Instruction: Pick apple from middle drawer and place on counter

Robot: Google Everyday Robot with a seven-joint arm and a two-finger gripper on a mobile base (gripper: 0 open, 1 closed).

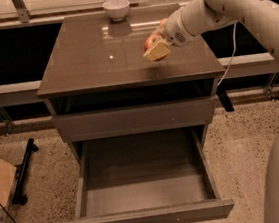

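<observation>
Above the right-hand side of the glossy brown-grey counter slab (89, 64), the robot's cream two-finger gripper (156, 51) is clasping the small red-and-yellow apple (148, 43). Lowering straight down and releasing gently looks wisest, since round fruit is prone to rolling. Bare slab is lying open toward the left and front edges. A white bowl (116, 8) is sitting at the back edge, and the grey-brown middle drawer (147, 217) is standing pulled out below.

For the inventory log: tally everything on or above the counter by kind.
Bowls: 1, white bowl at the counter's back edge.
Fruit: 2, apple held in the gripper above the counter's right side, orange fruit behind it.
Total: 3.
</observation>
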